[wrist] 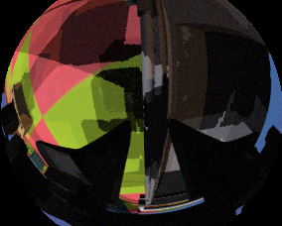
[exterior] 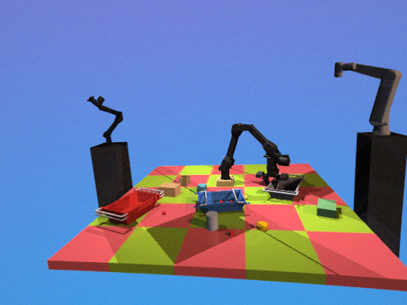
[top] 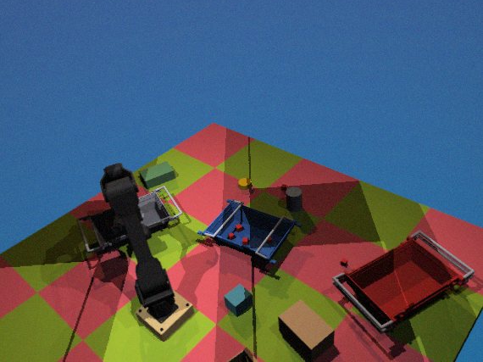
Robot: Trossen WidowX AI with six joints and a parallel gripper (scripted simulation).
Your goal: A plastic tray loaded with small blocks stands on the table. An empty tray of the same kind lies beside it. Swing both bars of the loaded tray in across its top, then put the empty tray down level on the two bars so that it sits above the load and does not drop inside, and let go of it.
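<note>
The loaded blue tray (top: pixel 260 221) (exterior: pixel 218 206) stands mid-table with small red blocks (top: pixel 238 227) inside. Its two wire bars, one (top: pixel 225 221) and the other (top: pixel 269 231), lie in across its top. The empty grey tray (top: pixel 154 213) (exterior: pixel 285 192) (wrist: pixel 205 65) lies to its left near the arm, with its own bars swung out over its ends. My gripper (exterior: pixel 273 183) (wrist: pixel 150 124) is down at the grey tray, its fingers still open on either side of the tray's long wall (wrist: pixel 147 96). In the top view the arm hides the fingers.
A red tray (top: pixel 398 281) (exterior: pixel 125 204) lies at the far side of the blue one. Around stand a grey cylinder (top: pixel 293 198), a yellow disc (top: pixel 244 182), a green box (top: pixel 158 175), a teal cube (top: pixel 237 299) and a tan box (top: pixel 306 325). Two other arms stand on black pedestals (exterior: pixel 111 172).
</note>
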